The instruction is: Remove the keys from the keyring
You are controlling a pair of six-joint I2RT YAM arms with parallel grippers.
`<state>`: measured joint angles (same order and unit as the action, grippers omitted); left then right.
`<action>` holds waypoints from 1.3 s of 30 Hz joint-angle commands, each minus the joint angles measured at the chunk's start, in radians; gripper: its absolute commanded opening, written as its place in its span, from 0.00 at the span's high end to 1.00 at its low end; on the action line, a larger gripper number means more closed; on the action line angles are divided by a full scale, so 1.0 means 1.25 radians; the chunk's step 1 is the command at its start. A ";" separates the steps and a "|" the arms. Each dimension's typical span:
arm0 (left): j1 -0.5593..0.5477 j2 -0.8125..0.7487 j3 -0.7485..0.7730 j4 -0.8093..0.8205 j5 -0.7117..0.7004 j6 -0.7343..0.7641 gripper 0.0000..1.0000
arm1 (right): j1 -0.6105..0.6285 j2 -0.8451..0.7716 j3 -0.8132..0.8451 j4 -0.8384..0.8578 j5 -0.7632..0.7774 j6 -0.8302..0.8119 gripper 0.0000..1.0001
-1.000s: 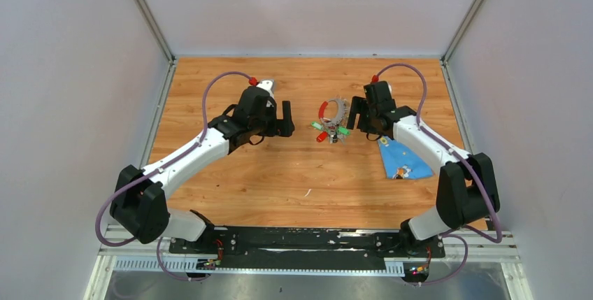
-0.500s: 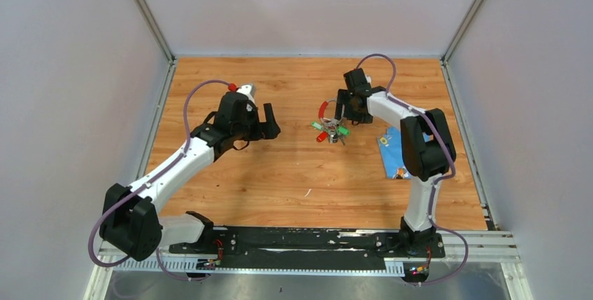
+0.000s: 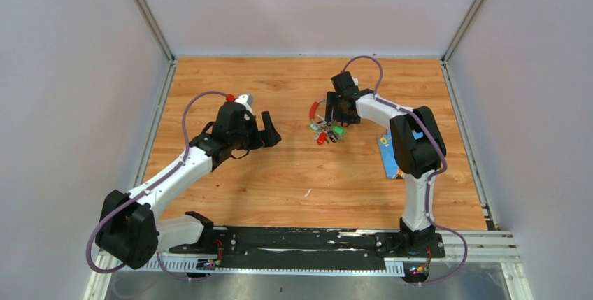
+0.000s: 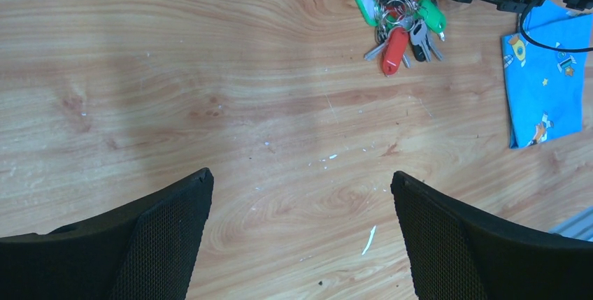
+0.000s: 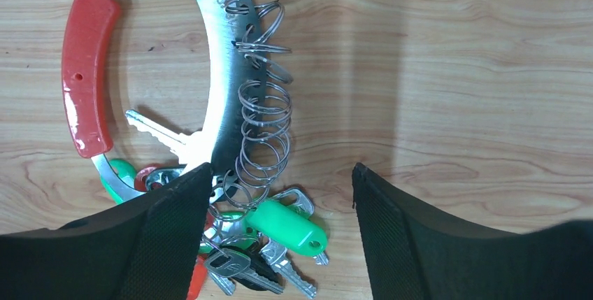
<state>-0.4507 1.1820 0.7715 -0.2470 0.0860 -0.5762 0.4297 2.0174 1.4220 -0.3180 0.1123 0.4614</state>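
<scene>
Silvery keyring (image 5: 222, 69) lies flat on the wooden counter (image 3: 280, 174), with the keys (image 5: 287, 229) bunched at the end nearest the arms. Right gripper (image 5: 280, 174) hangs right over that bunch, jaws spread and gripping nothing, probably lining up to pin the ring. Left gripper (image 4: 299, 177) hovers well off to the side, jaws wide too, likely saved for pulling keys.

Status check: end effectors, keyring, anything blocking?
Left end effector open, empty, well clear. Right end effector open, over the keyring, jaws straddling its wire loops. Keys bunched on it. No obstruction; blue cloth lies apart.
</scene>
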 commanded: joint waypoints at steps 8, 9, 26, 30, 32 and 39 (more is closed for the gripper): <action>0.005 -0.017 -0.015 0.045 0.010 -0.029 0.00 | 0.008 0.098 0.129 -0.036 0.012 -0.027 0.20; 0.005 -0.015 -0.013 0.044 0.010 -0.029 0.00 | 0.009 0.114 0.144 -0.041 0.011 -0.027 0.21; 0.006 0.060 -0.016 0.121 -0.010 -0.071 0.00 | 0.065 0.031 -0.048 0.026 -0.114 -0.048 0.99; 0.006 0.109 -0.046 0.190 0.061 -0.119 0.00 | 0.061 -0.071 -0.171 0.162 -0.267 -0.015 0.99; 0.005 0.132 -0.045 0.194 0.071 -0.118 0.00 | 0.057 -0.104 -0.218 0.222 -0.340 0.016 0.99; 0.005 0.209 -0.096 0.368 0.165 -0.236 0.04 | 0.056 -0.153 -0.289 0.304 -0.410 0.079 0.99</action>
<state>-0.4480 1.3811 0.6880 0.0456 0.1944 -0.7609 0.4988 1.8580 1.0893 -0.0135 -0.3031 0.4980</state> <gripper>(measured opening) 0.985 0.166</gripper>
